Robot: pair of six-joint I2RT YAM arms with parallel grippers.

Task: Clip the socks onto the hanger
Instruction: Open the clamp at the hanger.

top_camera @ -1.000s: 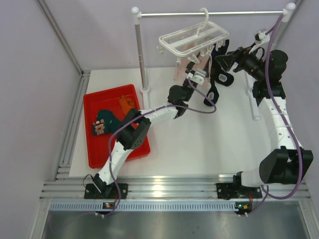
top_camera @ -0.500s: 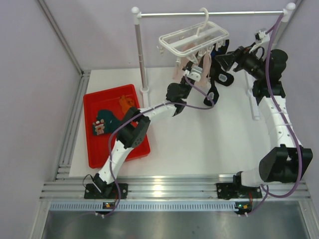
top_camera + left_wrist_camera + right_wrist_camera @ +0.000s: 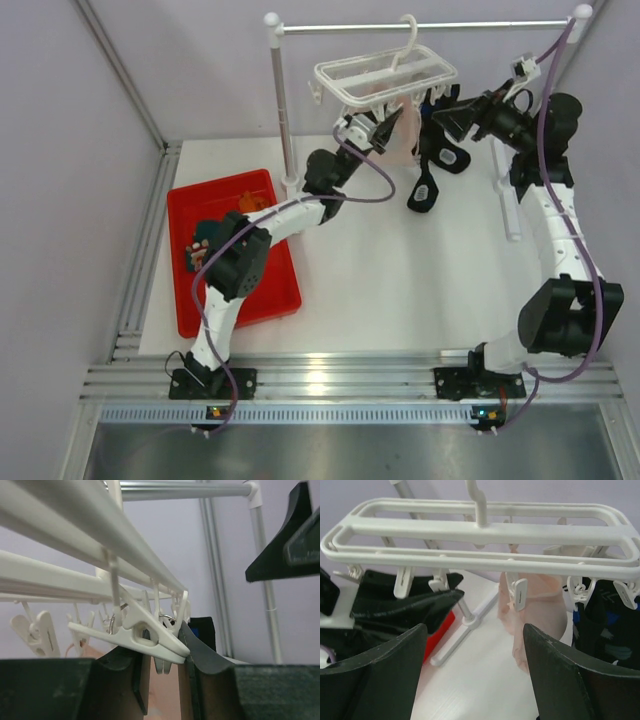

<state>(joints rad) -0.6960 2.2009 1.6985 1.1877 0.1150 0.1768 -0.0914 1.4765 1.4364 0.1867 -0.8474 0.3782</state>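
The white hanger [image 3: 385, 72] hangs by its hook from the metal rail. It also shows in the right wrist view [image 3: 480, 530]. My left gripper [image 3: 377, 130] is raised right under its left part. In the left wrist view its jaws [image 3: 162, 680] stand a little apart and hold no sock. A white clip [image 3: 145, 635] lies across the fingertips, its tip touching the right finger [image 3: 210, 665]. My right gripper [image 3: 447, 118] is wide open and empty [image 3: 475, 675], facing the hanger from the right. An orange sock [image 3: 250, 204] and a teal sock [image 3: 205, 242] lie in the red tray [image 3: 270, 300].
Pale pink socks [image 3: 535, 605] and black socks [image 3: 605, 620] hang from the hanger's clips. The rail stand's post [image 3: 283, 120] rises just left of my left gripper, and its foot [image 3: 465, 625] lies on the white table.
My left arm has moved only a little to the left, staying under the hanger. The hanger has shifted a little to the left. My right gripper has barely moved.
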